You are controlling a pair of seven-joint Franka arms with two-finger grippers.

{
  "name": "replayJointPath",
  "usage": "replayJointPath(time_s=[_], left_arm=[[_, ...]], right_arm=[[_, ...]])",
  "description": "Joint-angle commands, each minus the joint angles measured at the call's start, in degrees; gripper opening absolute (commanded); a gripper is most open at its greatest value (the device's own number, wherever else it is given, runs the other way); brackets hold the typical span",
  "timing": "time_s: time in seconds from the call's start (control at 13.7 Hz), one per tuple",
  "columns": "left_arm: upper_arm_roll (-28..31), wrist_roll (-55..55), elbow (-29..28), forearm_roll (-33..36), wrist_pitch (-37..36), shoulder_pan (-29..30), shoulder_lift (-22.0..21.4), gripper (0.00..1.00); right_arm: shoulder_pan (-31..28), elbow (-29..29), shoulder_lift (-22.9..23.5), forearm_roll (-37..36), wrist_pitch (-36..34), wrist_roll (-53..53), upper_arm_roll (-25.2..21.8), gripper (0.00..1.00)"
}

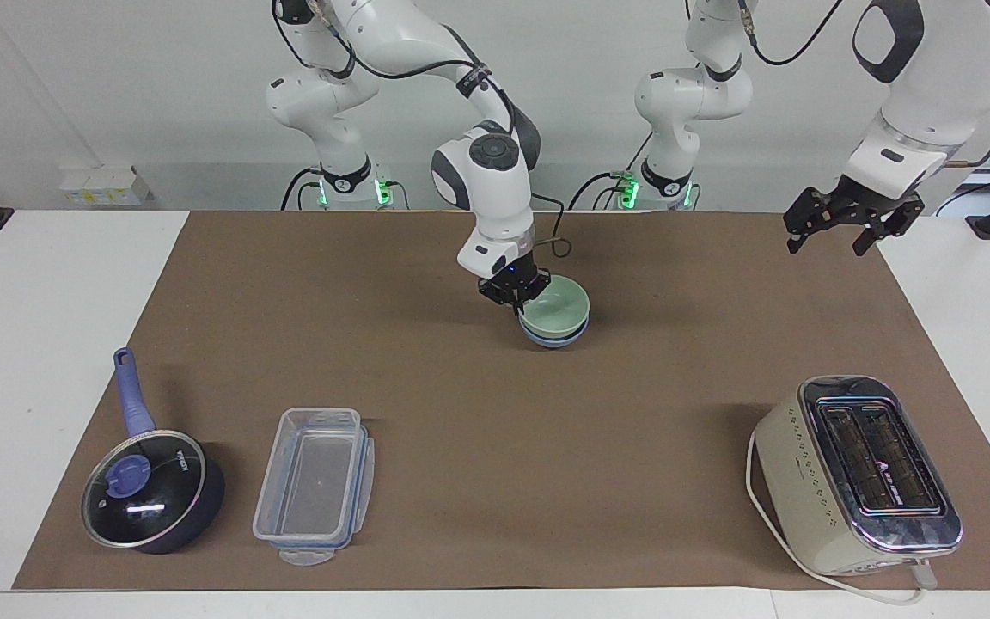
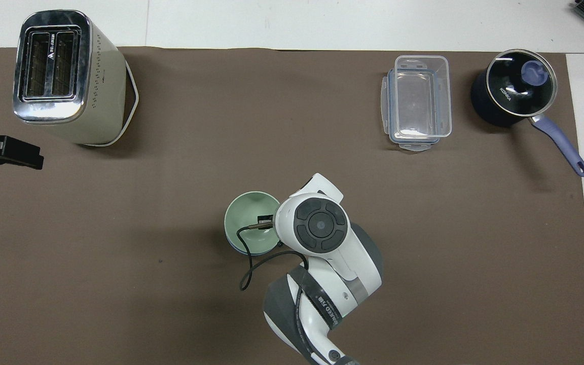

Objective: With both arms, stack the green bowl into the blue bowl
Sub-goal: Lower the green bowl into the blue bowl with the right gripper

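Observation:
The pale green bowl [image 1: 560, 306] sits nested in the light-blue bowl [image 1: 553, 339] near the middle of the brown mat, toward the robots. My right gripper [image 1: 519, 303] is shut on the green bowl's rim at the side toward the right arm's end. In the overhead view the green bowl [image 2: 248, 222] covers nearly all of the blue bowl [image 2: 238, 249], and the right wrist hides most of the right gripper [image 2: 265, 222]. My left gripper [image 1: 828, 244] hangs open and holds nothing, over the mat's corner at the left arm's end, near the toaster [image 2: 64, 71]; the overhead view shows only part of this left gripper [image 2: 18, 152].
A cream toaster [image 1: 860, 473] stands far from the robots at the left arm's end. A clear plastic container [image 1: 314, 481] and a dark-blue lidded saucepan [image 1: 151, 490] lie far from the robots at the right arm's end. A cable [image 2: 251, 268] loops from the right wrist.

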Motion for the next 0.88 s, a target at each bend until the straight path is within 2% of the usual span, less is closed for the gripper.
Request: replayJointPath(time_s=[0.0,0.59,0.66,0.73,0.8], left_arm=[[-0.24,0.37,-0.02,0.48,-0.91,0.43,-0.46,1.0],[-0.24,0.37,-0.02,0.48,-0.91,0.43,-0.46,1.0],[-0.24,0.37,-0.02,0.48,-0.91,0.43,-0.55,1.0],[-0.24,0.37,-0.02,0.48,-0.91,0.43,-0.55,1.0],[-0.24,0.37,-0.02,0.48,-0.91,0.43,-0.55,1.0]], right_arm=[[-0.16,0.42,1.29,-1.07,1.14,1.3,0.37,0.0],[-0.34,0.16,1.47,-0.19,1.93,0.59,0.37,0.0],[-0.34,0.16,1.47,-0.19,1.85,0.77,0.37,0.06],[-0.34,0.16,1.47,-0.19,1.58,0.77,0.37,0.25],[-0.34,0.16,1.47,-0.19,1.32,1.03,0.37,0.35]])
